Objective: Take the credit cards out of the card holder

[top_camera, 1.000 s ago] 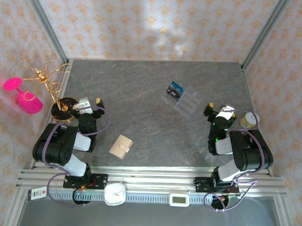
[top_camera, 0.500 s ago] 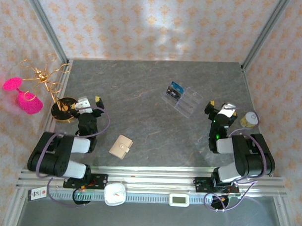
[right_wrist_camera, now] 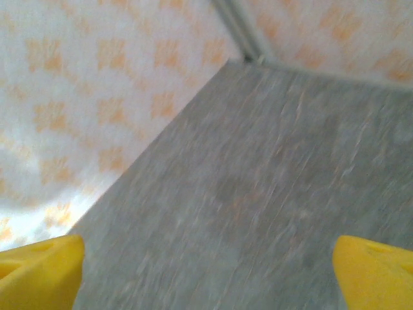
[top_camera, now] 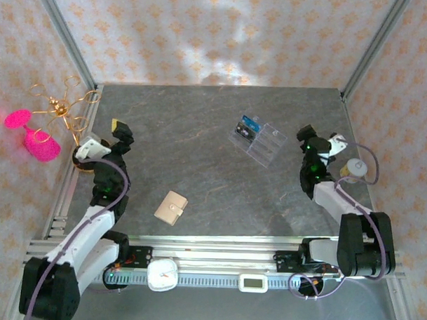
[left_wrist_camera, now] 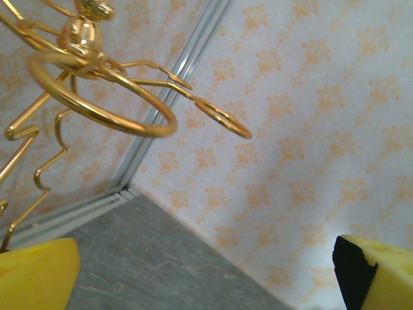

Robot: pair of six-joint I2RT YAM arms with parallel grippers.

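Observation:
The tan card holder [top_camera: 171,207] lies folded shut on the grey table [top_camera: 200,131], near the front edge and left of centre. The credit cards are hidden. My left gripper [top_camera: 104,136] hangs open at the table's left side, beside the gold stand and well behind and left of the holder. In the left wrist view its yellow fingertips [left_wrist_camera: 33,274] stand far apart with nothing between them. My right gripper [top_camera: 320,138] is open at the right side, far from the holder. Its yellow fingertips [right_wrist_camera: 39,270] frame bare table.
A clear ribbed tray [top_camera: 259,140] with a dark blue item at one end lies right of centre. A gold wire stand [top_camera: 69,114] rises at the left edge, its rings [left_wrist_camera: 103,97] close in front of the left wrist camera. A small round jar [top_camera: 355,167] sits by the right arm.
Both arms have stretched out from their folded poses. The left gripper swung left toward the gold stand, the right gripper moved farther back and right. The card holder has not moved.

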